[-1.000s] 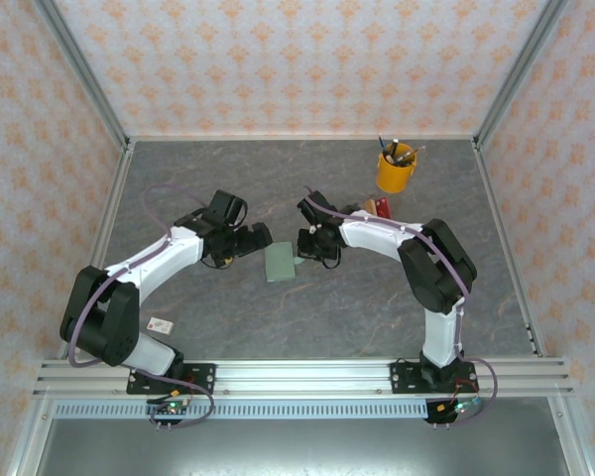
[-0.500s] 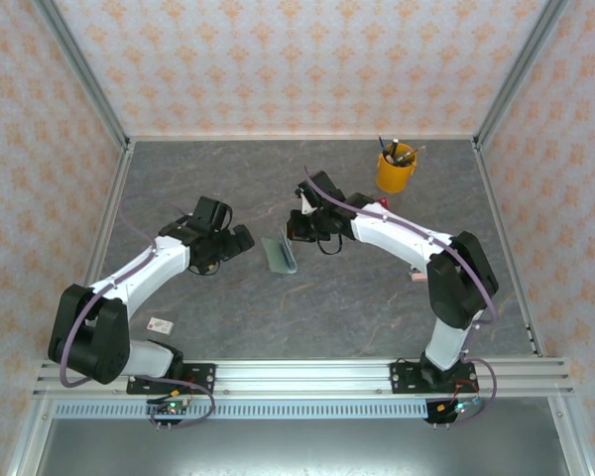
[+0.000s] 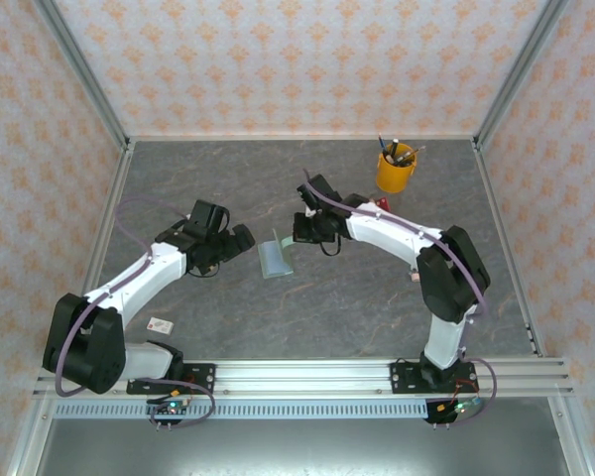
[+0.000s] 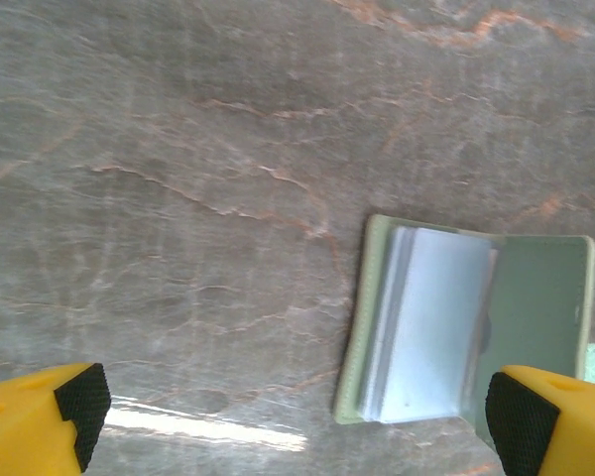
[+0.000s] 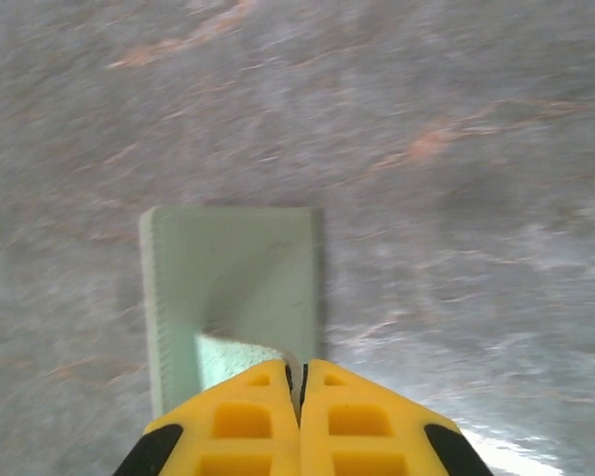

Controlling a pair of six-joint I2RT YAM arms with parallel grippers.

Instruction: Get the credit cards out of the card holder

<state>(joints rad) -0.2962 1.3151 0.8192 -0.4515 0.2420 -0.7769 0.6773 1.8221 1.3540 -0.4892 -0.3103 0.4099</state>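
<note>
The small, flat, pale mint-green fold-over card holder [image 3: 275,258] lies in the middle of the grey stone-look table [image 3: 357,307], between the two arms. It is partly open. One half lies flat on the table and the other flap stands up.

The right gripper [image 5: 299,385] is pinched tight on the light mint closing tab that sticks out from the raised flap. Its yellow fingers are pressed together on the light mint tab. The left gripper [image 4: 299,421] is spread as wide as it goes and holds nothing. It hangs just beside the card holder and looks down at the open inside.

In the left wrist view, pale blue-white layers sit in a pocket inside. These may be the small, thin, flat credit cards [image 4: 416,332], but the picture is too soft to be sure. No card lies out on the table, so the job looks close to its start.

The step in hand seems to be opening the card holder so the cards can be reached. To do it well, the right gripper should hold the tab firmly and pull it back gently, so the flat half does not slide or lift. The left gripper should come in low at the mouth of the pocket. It should then close on the edge of just one card and slide it out along the pocket, not straight up. If the tab slips free, the card holder will likely fold shut.
</note>
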